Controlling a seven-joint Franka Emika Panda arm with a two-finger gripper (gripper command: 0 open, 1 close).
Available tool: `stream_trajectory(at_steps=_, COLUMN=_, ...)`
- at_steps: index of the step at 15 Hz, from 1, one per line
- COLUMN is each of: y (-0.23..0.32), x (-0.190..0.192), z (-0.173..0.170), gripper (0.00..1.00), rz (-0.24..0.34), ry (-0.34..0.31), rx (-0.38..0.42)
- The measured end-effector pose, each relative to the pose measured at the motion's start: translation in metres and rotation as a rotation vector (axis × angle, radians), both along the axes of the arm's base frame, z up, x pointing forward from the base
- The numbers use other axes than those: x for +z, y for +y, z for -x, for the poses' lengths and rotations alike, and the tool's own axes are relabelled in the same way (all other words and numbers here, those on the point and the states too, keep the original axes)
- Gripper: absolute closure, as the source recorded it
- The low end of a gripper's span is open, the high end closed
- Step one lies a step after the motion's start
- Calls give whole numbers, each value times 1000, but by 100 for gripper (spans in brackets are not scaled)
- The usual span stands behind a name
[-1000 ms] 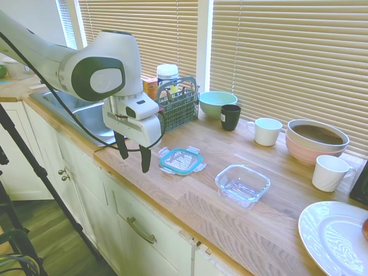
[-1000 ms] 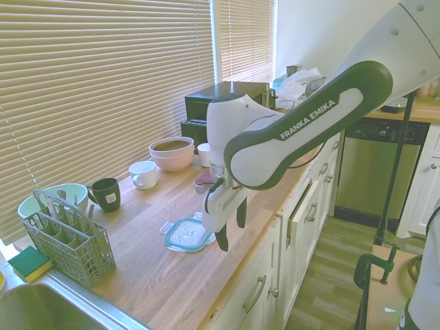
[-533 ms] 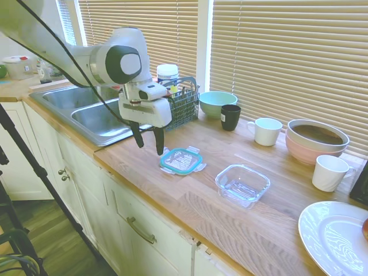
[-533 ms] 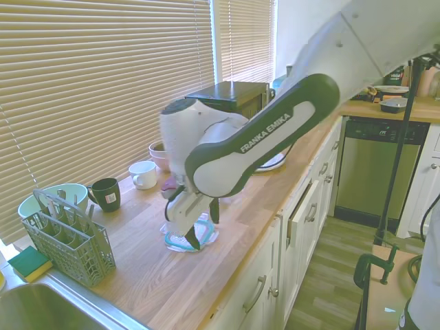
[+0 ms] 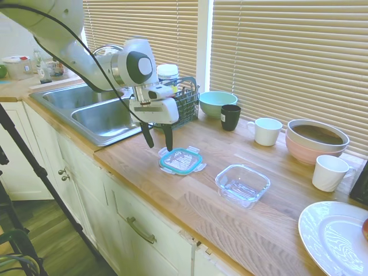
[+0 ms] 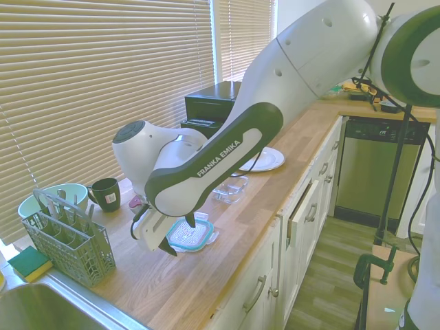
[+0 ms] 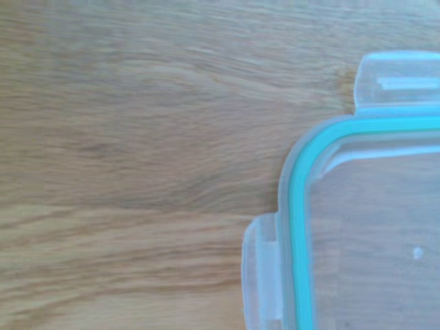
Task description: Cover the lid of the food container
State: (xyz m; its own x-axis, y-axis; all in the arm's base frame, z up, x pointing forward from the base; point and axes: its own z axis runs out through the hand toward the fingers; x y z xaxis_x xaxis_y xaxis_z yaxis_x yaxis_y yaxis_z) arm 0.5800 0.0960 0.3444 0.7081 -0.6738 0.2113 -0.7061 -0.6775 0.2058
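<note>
Gripper (image 5: 157, 137) has swung in from bench edge and dropped low, now just beside lid (image 5: 181, 160), sink side. Jaws wide, holding nothing. Lid flat on bench (image 5: 172, 190), near food container (image 5: 242, 184), not touching. Grasp seems next; must shift over lid.

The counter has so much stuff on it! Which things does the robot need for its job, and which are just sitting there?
For the job:
- the lid, flat on the counter
- the food container, empty, beside the lid
- the gripper, jaws open, next to the lid

Just sitting there:
- green bowl
- black mug
- two white cups
- pink bowl
- cutlery basket
- white plate
</note>
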Motion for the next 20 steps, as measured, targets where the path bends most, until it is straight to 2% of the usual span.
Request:
stream_trajectory(at_steps=7, y=10, x=-26, z=-20, gripper=0, rz=89, ry=34, rx=24)
stream_trajectory(at_steps=14, y=16, x=-29, z=-22, gripper=0, rz=166, ry=34, rx=61)
stream_trajectory(at_steps=18, y=5, x=-30, z=-23, gripper=0, rz=196, ry=41, rx=55)
stream_trajectory(at_steps=19, y=3, x=-30, z=-23, gripper=100, rz=201, ry=42, rx=54)
stream_trajectory(at_steps=20, y=2, x=-30, z=-23, gripper=100, rz=207, ry=44, rx=55)
